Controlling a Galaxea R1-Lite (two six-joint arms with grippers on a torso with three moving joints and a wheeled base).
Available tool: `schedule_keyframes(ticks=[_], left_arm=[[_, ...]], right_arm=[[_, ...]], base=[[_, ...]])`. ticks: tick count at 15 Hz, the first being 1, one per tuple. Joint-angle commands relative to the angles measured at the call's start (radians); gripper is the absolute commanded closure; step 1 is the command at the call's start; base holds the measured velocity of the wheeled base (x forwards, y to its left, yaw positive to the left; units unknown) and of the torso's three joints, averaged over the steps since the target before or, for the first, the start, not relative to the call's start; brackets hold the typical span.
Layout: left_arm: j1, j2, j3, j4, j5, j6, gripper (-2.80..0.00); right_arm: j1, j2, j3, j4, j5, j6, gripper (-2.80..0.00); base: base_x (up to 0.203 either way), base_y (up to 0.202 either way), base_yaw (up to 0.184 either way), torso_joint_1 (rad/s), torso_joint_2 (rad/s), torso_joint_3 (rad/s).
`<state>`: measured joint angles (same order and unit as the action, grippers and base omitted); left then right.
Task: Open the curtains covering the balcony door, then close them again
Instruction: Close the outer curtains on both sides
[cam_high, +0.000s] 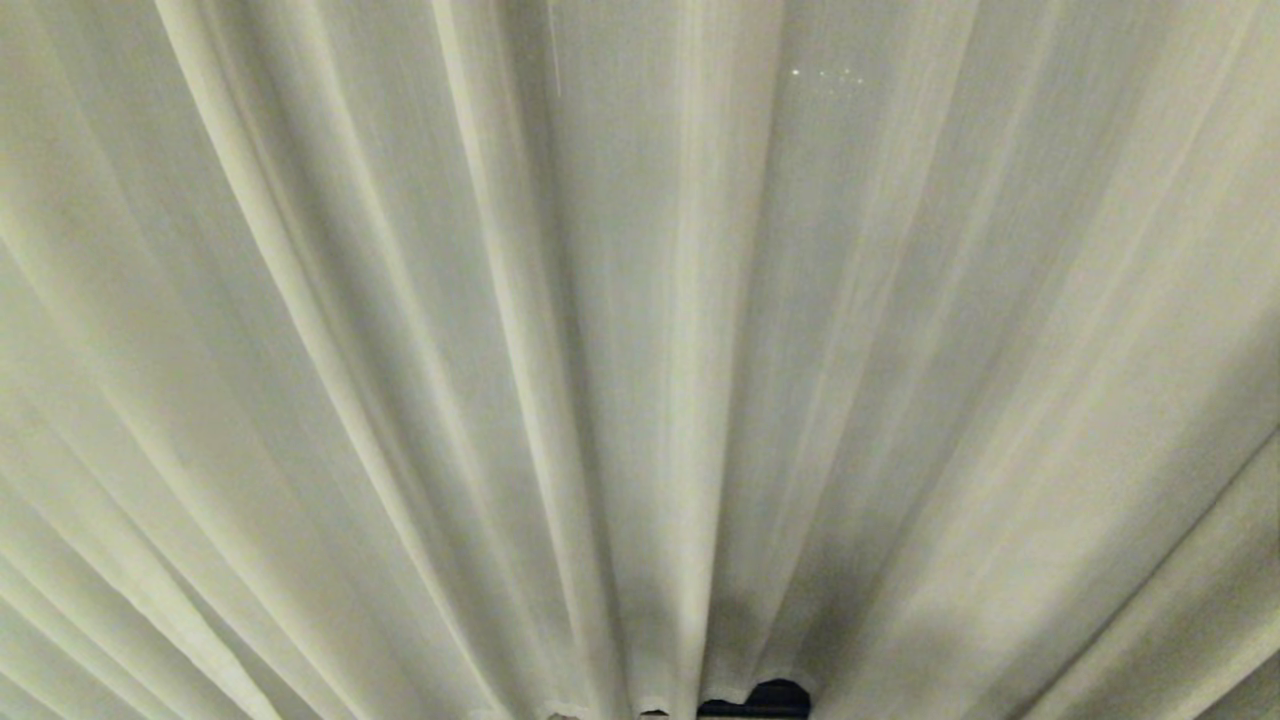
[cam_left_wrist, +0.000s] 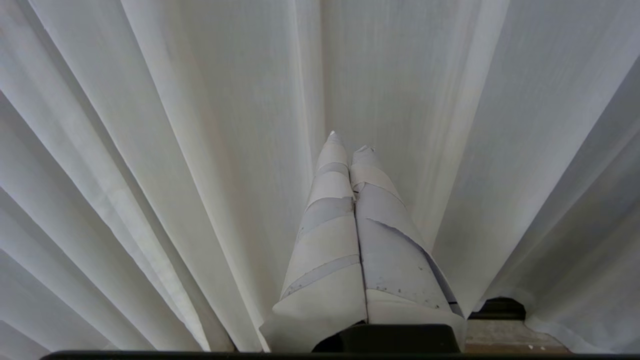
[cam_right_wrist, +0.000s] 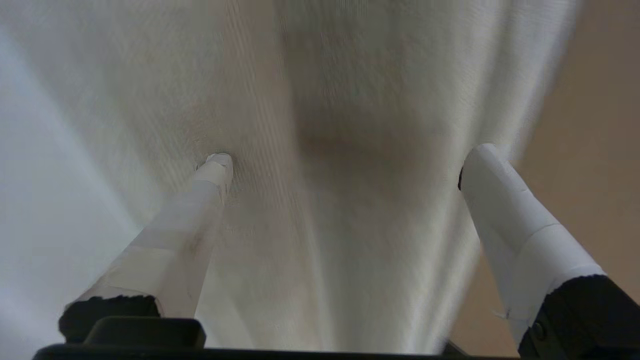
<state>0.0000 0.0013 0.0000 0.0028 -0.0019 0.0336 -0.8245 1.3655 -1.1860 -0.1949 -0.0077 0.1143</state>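
Observation:
The cream curtains (cam_high: 640, 360) hang drawn together and fill the head view with long vertical pleats. The balcony door is hidden behind them. Neither arm shows in the head view. My left gripper (cam_left_wrist: 349, 142) is shut with nothing in it, its taped fingers pressed together and pointing at the curtains (cam_left_wrist: 200, 150) without holding them. My right gripper (cam_right_wrist: 350, 160) stands wide open against a curtain panel (cam_right_wrist: 350, 100). One of its fingertips (cam_right_wrist: 218, 164) rests on the fabric. The other fingertip (cam_right_wrist: 482, 160) sits by the panel's outer edge. A fold of cloth lies between the two, ungripped.
A dark gap (cam_high: 765, 697) shows under the curtain hem at the bottom of the head view. In the left wrist view a dark strip (cam_left_wrist: 500, 307) and a bit of floor (cam_left_wrist: 505, 336) show below the hem. A beige wall (cam_right_wrist: 590, 125) lies beyond the panel's edge.

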Motion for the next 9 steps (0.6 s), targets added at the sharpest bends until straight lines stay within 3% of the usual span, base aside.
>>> schedule_keyframes(ticks=[1, 6, 9], left_arm=[[0.000, -0.001, 0.000, 0.000, -0.001, 0.000, 0.00], [0.000, -0.001, 0.000, 0.000, -0.001, 0.000, 0.00], [0.000, -0.001, 0.000, 0.000, -0.001, 0.000, 0.00]], right_arm=[[0.001, 0.103, -0.040, -0.027, 0.032, 0.035, -2.80], [0.019, 0.147, -0.055, -0.095, 0.224, 0.138, -2.80], [0.020, 0.136, -0.053, -0.097, 0.293, 0.172, -2.80]], base=[[0.000, 0.000, 0.000, 0.000, 0.00, 0.000], [0.000, 0.000, 0.000, 0.000, 0.00, 0.000], [0.000, 0.000, 0.000, 0.000, 0.00, 0.000]])
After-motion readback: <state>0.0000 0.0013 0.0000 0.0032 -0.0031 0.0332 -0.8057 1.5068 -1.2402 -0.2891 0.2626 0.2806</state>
